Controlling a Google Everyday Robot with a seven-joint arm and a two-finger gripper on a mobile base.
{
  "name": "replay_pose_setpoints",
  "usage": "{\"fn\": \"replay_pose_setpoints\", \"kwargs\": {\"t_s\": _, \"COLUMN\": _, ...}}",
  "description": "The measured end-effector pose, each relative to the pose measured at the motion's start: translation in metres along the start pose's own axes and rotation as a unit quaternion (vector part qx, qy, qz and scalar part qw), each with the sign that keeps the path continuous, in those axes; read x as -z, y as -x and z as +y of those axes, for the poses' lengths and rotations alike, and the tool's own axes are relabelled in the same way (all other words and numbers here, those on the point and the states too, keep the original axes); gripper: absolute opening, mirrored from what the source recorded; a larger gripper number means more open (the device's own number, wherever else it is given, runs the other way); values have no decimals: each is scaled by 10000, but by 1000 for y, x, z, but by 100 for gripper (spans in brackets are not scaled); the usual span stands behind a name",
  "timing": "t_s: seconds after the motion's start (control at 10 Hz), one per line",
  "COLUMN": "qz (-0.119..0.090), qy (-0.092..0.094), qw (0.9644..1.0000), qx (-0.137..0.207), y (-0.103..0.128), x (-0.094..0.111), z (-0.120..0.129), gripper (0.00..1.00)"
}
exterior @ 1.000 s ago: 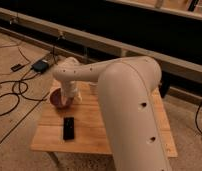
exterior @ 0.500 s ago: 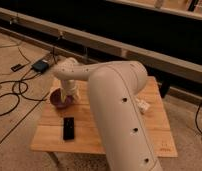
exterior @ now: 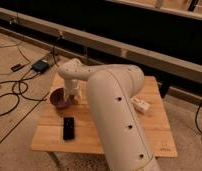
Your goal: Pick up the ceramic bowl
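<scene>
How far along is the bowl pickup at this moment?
Done: the approach; the hand is down at the rim of the ceramic bowl, on its table-centre side. In hand: the grasp itself, not confirmable here. Left: the lift; the bowl rests on the wooden table by one edge.

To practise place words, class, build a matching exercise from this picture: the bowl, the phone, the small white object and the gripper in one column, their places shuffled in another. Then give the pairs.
Things:
1. ceramic bowl
2. black phone
3. white object
4. gripper

Places (sides as seen in the picture):
A. on the right part of the table, beyond the arm
B. at the bowl's right rim
C. by the table's left edge
D. lying flat, nearer the camera than the bowl

Pairs: 1-C, 2-D, 3-A, 4-B
</scene>
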Motion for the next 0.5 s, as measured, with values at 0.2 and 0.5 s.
{"fn": "replay_pose_setpoints", "kwargs": {"t_s": 0.2, "qz": 98, "qy": 99, "qw": 9999, "qx": 100, "y": -1, "x": -5, "z": 2, "gripper": 38}}
{"fn": "replay_pose_setpoints", "kwargs": {"t_s": 0.5, "qz": 253, "qy": 792, "qw": 9959, "qx": 344, "y": -4, "x": 5, "z": 24, "gripper": 7}}
